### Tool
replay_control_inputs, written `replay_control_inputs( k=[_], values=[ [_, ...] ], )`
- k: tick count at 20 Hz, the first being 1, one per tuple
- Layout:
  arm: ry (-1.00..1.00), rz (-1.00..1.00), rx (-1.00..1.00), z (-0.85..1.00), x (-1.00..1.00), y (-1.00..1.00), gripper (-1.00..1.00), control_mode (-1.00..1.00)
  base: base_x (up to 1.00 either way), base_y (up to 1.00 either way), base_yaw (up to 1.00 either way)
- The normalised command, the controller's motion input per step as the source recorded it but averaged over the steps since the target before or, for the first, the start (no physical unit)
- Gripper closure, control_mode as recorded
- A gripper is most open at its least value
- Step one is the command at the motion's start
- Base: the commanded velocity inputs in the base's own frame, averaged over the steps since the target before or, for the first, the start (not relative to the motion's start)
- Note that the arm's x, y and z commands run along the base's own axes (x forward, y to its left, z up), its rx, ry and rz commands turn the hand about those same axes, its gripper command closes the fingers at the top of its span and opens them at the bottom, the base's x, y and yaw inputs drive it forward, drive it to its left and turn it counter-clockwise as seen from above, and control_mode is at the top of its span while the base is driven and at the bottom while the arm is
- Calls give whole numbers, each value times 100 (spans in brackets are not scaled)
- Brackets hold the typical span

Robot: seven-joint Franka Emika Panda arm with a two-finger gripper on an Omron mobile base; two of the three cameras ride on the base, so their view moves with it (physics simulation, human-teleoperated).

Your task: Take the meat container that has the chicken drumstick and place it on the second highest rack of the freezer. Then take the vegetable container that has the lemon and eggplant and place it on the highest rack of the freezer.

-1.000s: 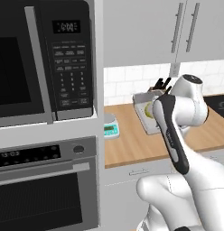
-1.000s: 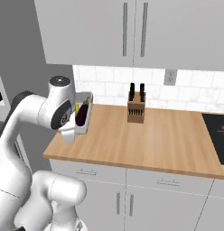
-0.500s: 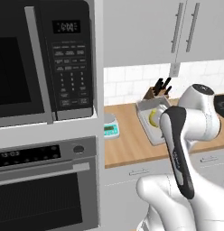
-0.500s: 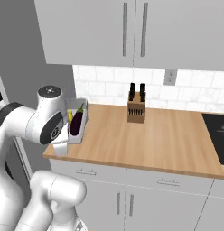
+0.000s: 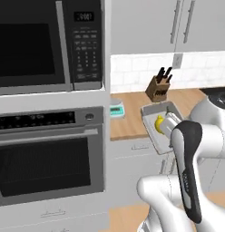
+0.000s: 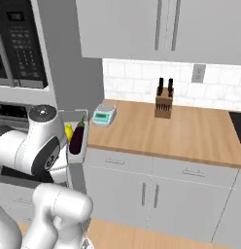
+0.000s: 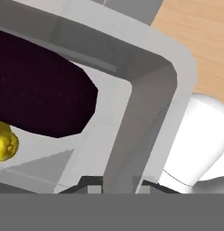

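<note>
Matt pale-grey plastic-looking vegetable container, smooth dark purple eggplant, pitted bright-yellow lemon, light wood-grain countertop, glossy black microwave front, wooden knife block

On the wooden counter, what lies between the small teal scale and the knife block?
Nothing: in the right base view the counter is bare wood between the scale and the knife block.

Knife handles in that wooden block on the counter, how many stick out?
4 show: dark handles in two pairs at the top of the knife block, standing on the wooden counter by the tiled wall. Others could be hidden behind them.
</note>
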Motion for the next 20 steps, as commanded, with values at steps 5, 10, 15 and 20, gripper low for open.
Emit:
replay_control_inputs(
  k=[5,10,15,20],
  values=[
    [0,0,0,0,0,0,100,100,-50,90,39],
    [0,0,0,0,0,0,100,100,-19,100,43],
    [0,0,0,0,0,0,100,100,-5,100,43],
    [0,0,0,0,0,0,100,100,0,100,42]
  ],
)
